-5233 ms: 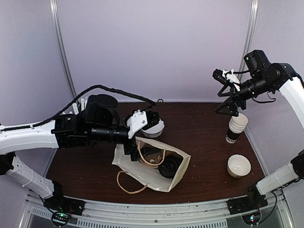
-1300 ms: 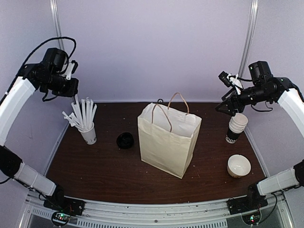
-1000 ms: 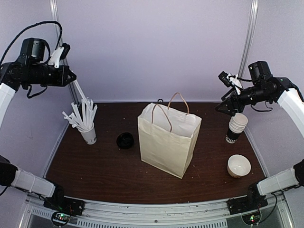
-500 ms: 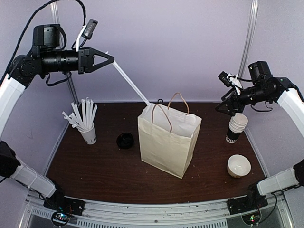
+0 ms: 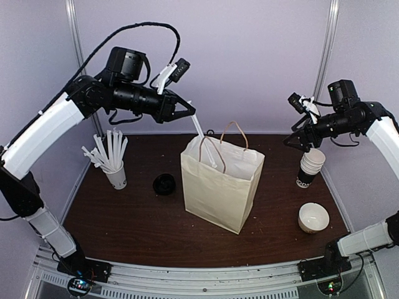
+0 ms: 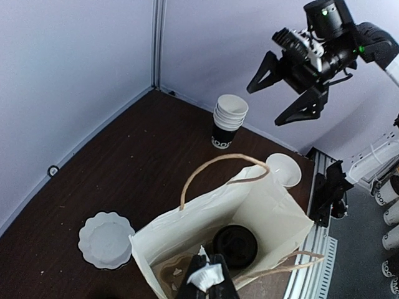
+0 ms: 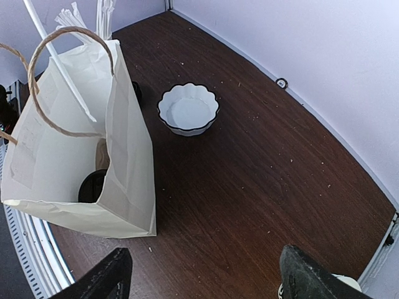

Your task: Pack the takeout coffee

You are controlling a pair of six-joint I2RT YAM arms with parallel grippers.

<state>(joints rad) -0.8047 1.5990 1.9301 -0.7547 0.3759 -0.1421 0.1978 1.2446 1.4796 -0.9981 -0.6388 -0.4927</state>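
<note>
Hidden: the coffee cup (image 6: 235,245) sits deep in the paper bag (image 5: 218,187). Only its black lid shows, lower middle of the left wrist view. The overhead view does not show it at all.
Cut off: the left claw (image 6: 206,281) is clipped by the bottom edge of its own view.
Behind bag: a fluted white dish (image 7: 187,110) is out of sight from overhead.
Left claw: clenched on a white straw (image 5: 206,140), upper middle of the overhead view. The straw slants down into the bag's mouth, its lower end against the inner wall.
Right claw: (image 5: 292,123) spread wide and holding nothing, in the air just above a stack of cups (image 5: 310,167) at the right.
Bag: upright at the table's (image 5: 124,224) centre, handles up, holding the coffee cup and the straw's tip.
Straw cup: (image 5: 115,174) at the left, full of white straws.
Loose lid: (image 5: 164,184) black, between straw cup and bag.
Bowl: (image 5: 313,217) white, lower right, nothing visible in it.
</note>
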